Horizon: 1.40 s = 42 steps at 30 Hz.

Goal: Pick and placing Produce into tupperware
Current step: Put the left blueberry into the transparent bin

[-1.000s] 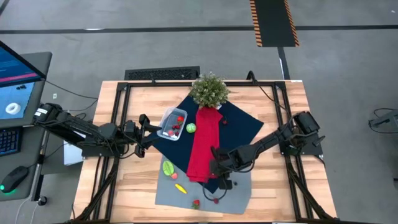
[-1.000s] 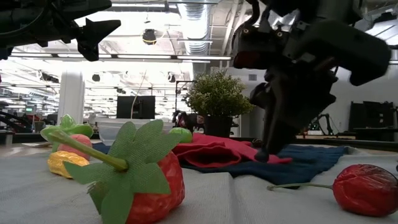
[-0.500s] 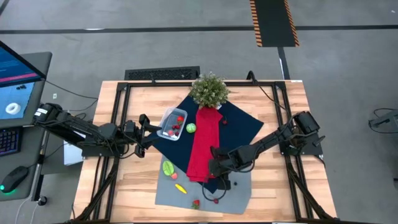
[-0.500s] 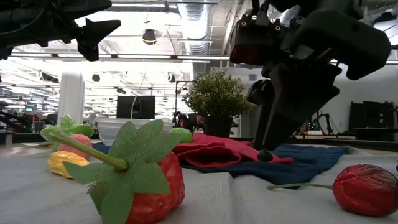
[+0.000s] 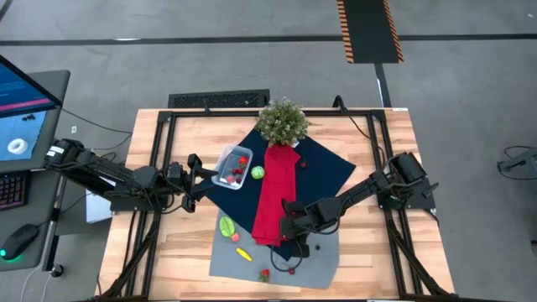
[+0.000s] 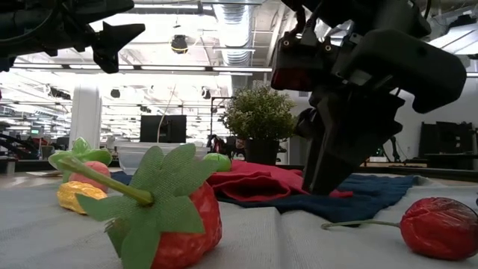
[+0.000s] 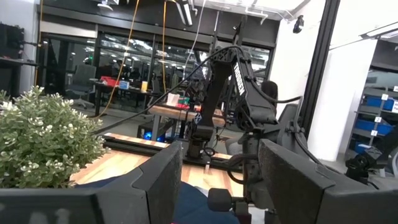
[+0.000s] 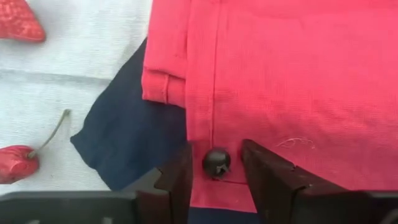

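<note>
Through the left wrist camera you look out between the left gripper (image 7: pixel 221 186), whose two dark fingers (image 7: pixel 155 183) stand apart with nothing between them. You see the bushy potted plant (image 7: pixel 43 140) to one side, and the other arm (image 7: pixel 239 112) rising beyond the gap over the wooden table (image 7: pixel 118 163), with a workshop behind.

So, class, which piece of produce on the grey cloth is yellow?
The small yellow piece, lying between the green-and-pink piece and the strawberry.
</note>
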Each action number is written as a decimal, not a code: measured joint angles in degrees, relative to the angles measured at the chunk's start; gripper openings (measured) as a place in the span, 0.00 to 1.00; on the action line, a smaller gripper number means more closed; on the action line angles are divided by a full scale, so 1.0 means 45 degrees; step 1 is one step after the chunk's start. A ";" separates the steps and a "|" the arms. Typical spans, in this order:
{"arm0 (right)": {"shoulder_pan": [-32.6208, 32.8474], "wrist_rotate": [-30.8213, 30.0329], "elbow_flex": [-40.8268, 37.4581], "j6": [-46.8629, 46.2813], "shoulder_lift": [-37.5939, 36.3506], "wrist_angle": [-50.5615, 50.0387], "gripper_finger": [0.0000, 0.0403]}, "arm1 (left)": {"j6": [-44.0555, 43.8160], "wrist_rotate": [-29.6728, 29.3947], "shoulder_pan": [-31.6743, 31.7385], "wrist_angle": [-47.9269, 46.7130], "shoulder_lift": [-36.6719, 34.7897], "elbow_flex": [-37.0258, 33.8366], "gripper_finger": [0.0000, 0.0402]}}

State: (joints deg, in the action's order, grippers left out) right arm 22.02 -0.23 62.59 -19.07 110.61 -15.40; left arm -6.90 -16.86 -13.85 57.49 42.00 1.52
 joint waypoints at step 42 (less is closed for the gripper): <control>0.0229 0.0657 0.0709 0.0010 -0.0048 -0.1986 0.36 | 0.0000 0.0000 0.0002 -0.0009 -0.0005 0.0000 0.51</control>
State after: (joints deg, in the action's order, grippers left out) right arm 23.05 2.73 65.78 -19.03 110.39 -24.34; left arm -6.90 -16.86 -13.84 57.45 41.98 1.52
